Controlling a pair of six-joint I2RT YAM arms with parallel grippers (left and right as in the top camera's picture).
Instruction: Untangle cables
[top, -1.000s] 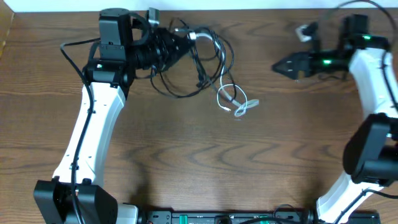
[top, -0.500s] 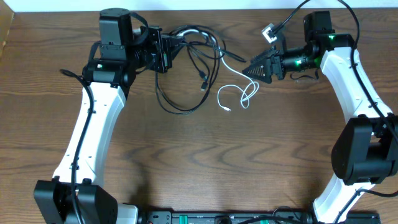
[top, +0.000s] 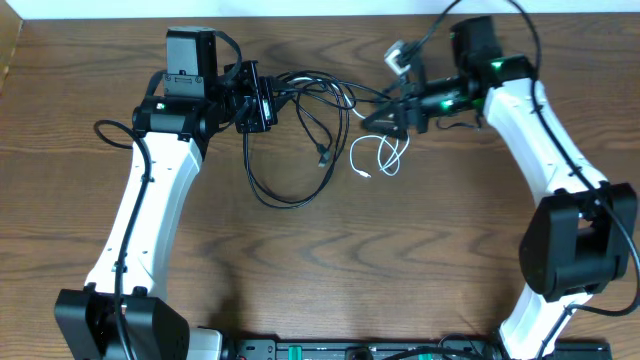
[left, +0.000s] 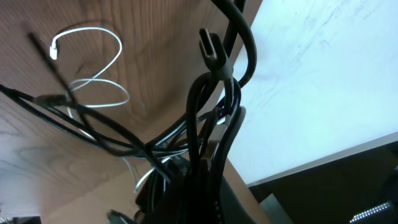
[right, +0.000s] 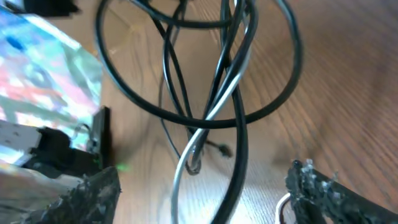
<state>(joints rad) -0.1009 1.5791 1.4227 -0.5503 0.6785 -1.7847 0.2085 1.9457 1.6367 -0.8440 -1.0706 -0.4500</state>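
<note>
Showing at left wrist only: upright plug (left: 209, 46) of black cable (left: 250, 46)

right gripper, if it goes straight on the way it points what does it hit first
Probably the crossed black cable and white cable sitting between the open fingers of the right gripper; depth is unclear, so it may pass above them.

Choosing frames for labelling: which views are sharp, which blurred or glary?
Overhead: sharp, evenly lit, thin black cable and thin white cable distinct. Left wrist: cables fairly crisp but dark. Right wrist: soft throughout, fingertips blurred, colourful glare upper left.
</note>
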